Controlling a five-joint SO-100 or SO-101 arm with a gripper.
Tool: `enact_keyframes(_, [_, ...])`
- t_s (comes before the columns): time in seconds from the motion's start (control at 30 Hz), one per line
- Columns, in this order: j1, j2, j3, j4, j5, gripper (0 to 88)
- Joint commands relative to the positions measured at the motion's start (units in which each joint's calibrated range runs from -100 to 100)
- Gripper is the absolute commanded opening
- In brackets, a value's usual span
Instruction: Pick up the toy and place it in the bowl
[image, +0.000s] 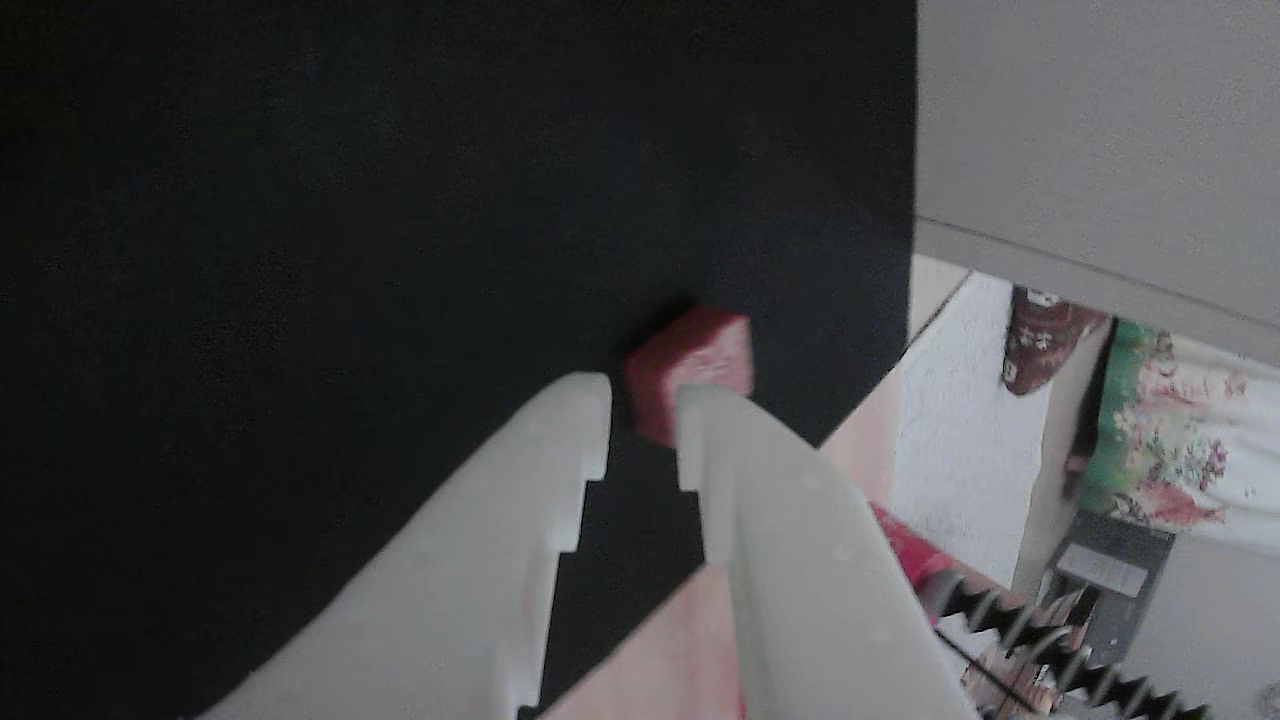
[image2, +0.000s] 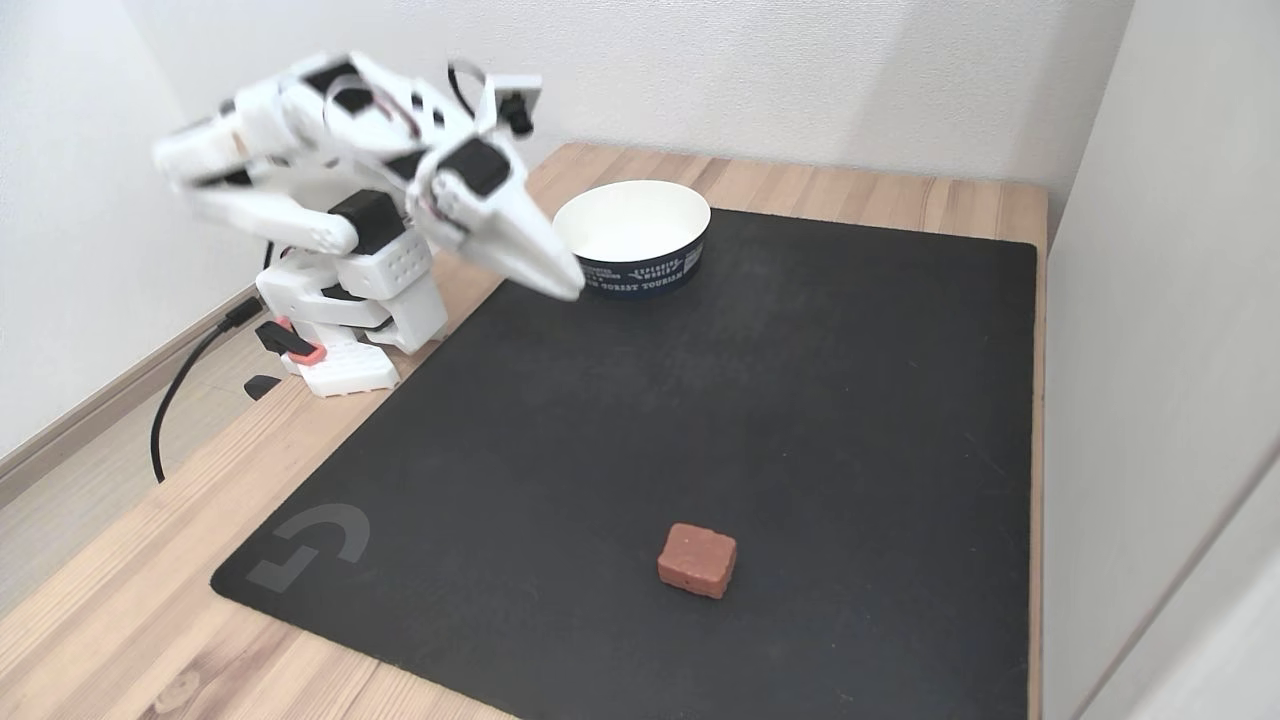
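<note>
The toy (image2: 697, 560) is a small dull-red block lying on the black mat near its front edge, in the fixed view. My gripper (image2: 570, 285) hangs in the air far from it, at the mat's back left, just left of the white bowl (image2: 640, 270) with a dark blue band. In the other view the toy (image: 700, 350) lies on the mat beyond my white fingertips (image: 590, 400), well apart from them. The gripper (image: 645, 400) is open by a narrow gap and holds nothing.
The black mat (image2: 800, 400) covers most of a wooden table (image2: 120, 600). The arm's base (image2: 345, 330) and a black cable (image2: 175, 390) are at the left. A pale wall panel (image2: 1150, 350) runs along the table's right edge.
</note>
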Motion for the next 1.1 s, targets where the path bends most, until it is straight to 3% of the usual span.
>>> enact_keyframes(0.0, [2.9, 15.1, -16.5, -0.4, -0.3, 2.6])
enact_keyframes(0.67, [26.1, 59.1, -56.7, 0.5, 0.2, 2.6])
enact_keyframes(1.07, [26.3, 83.2, -83.2, 7.9, 0.2, 2.6])
